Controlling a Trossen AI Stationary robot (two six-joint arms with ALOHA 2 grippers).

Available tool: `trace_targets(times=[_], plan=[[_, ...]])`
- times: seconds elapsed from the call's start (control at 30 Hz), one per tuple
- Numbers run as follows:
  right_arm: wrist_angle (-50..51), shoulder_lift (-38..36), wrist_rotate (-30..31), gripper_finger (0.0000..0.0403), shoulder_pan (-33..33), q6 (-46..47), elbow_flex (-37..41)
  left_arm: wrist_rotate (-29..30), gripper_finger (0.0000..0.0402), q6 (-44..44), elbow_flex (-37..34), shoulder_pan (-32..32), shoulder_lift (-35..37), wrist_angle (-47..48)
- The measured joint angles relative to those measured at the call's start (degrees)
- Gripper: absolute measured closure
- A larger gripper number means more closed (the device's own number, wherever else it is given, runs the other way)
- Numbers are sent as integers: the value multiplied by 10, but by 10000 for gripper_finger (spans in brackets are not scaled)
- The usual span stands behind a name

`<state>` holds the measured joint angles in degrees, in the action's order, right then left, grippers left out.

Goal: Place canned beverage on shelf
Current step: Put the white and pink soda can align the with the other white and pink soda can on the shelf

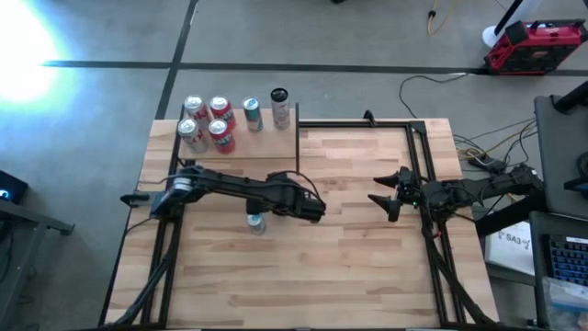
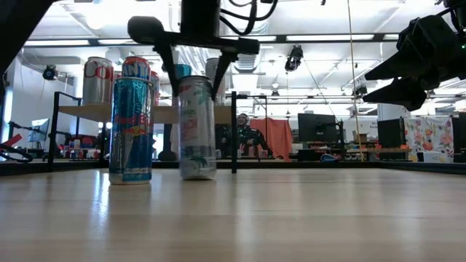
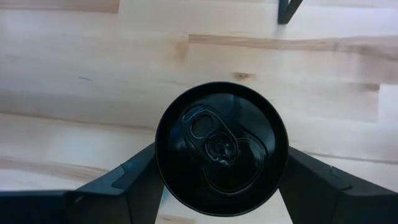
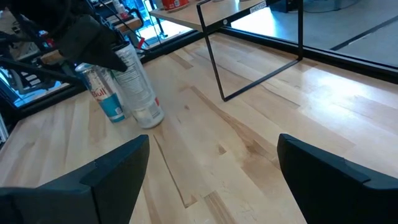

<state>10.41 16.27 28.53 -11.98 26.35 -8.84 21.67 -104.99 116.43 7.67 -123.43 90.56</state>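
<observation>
The left gripper [image 2: 195, 91] is closing its two fingers [image 3: 134, 186] around a tall pale can [image 2: 196, 127], one finger pressing on each side near the dark lid [image 3: 221, 148]. The pale can is standing upright on the striped tabletop [image 1: 349, 248], and its lid is sealed with the pull tab lying flat. A blue and silver can [image 2: 131, 129] is standing upright just beside it, apart from the fingers. The shelf [image 1: 234, 138] is sitting at the far left corner of the tabletop, its pale board raised on a thin black frame [image 4: 214, 53]. Six cans [image 1: 207, 124] are standing upright on the board, four red and white ones clustered together and two taller ones beside them. The right gripper [image 1: 381, 198] is hanging above the right part of the tabletop, its fingers [image 4: 106, 171] standing apart and holding nothing.
</observation>
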Motion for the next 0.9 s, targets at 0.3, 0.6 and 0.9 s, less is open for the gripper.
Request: trace_targets(times=[0.3,0.6,0.9], plan=[[0,0,0,67,0,0,0,-3,153,-71,50,-16,-40,5],[0,0,0,67,0,0,0,-27,153,-107,51,-24,-43,-1],[0,0,0,67,0,0,0,-32,141,-56,60,-24,-44,-6]])
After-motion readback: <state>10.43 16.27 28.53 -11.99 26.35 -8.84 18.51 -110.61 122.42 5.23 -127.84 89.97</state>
